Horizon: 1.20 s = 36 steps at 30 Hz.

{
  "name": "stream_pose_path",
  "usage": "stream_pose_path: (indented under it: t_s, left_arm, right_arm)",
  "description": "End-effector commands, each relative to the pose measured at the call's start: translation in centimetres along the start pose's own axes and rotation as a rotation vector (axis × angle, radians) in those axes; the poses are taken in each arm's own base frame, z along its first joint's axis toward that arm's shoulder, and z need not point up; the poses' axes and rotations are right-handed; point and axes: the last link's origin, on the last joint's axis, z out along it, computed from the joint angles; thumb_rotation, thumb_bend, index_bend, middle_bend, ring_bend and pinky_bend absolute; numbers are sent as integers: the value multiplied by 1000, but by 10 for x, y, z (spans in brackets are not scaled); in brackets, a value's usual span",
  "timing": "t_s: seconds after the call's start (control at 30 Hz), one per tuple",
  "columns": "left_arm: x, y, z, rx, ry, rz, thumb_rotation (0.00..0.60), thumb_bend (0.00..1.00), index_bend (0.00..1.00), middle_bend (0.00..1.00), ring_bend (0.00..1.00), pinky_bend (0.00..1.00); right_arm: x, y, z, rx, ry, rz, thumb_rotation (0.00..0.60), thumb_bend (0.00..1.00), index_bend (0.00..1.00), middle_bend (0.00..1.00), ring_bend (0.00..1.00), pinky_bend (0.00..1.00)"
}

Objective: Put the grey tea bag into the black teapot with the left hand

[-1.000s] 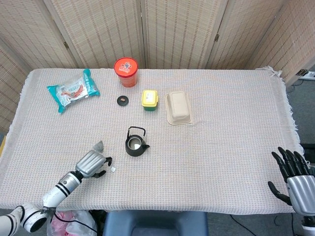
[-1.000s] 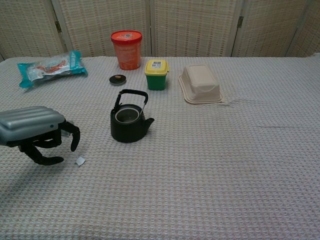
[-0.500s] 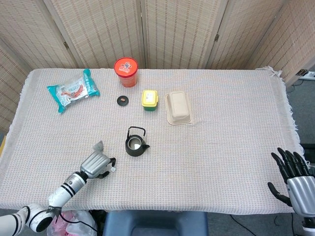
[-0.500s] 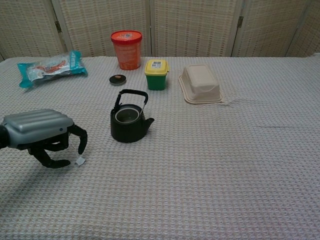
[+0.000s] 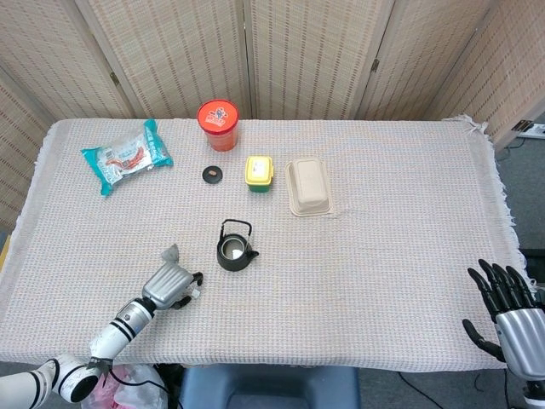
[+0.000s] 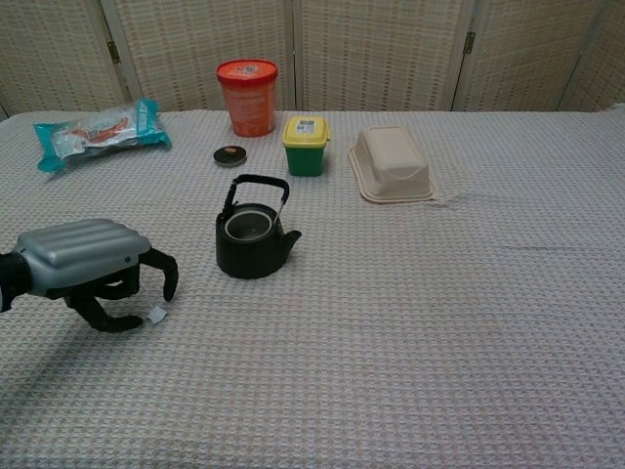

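Right now the left hand [image 6: 93, 274] is hovering low over the grey tea bag [image 6: 156, 315], fingers curled but gripping nothing. The bag is lying at the black teapot's [image 6: 253, 239] seven o'clock; pinching it cleanly off the tablecloth [image 6: 410, 322] likely matters most.

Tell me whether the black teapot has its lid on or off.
Off. The teapot stands upright with its mouth open, its pale inside showing in both views. A small round black lid lies apart on the tablecloth behind it.
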Motion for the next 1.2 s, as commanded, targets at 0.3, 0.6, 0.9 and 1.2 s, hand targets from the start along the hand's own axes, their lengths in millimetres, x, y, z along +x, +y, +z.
stream_pose_path:
  t_s: [0.3,0.6,0.9,1.2]
  left_arm:
    - [-4,6,-3,-12,1,-4,600,374,464,1000,1000,1000]
    - [-6,3,0,-5,-1,-13,600,374,486,1000,1000,1000]
    - [-9,0,2,-10,4,-29,600,375,540,1000,1000,1000]
    - [-9,-1,3,-28,9,-38,600,385,600,1000,1000,1000]
  right_arm:
    - [0,-1,-1,6,-1,0,600,233,0,0,0,0]
    - [1,-1,-3,5,9,-1,600,233,0,0,0,0]
    - [-1,-2,-2,2,2,-7,600,233,0,0,0,0]
    - [-2,-1,-2,-7,-1,-13,600,233,0,0,0,0]
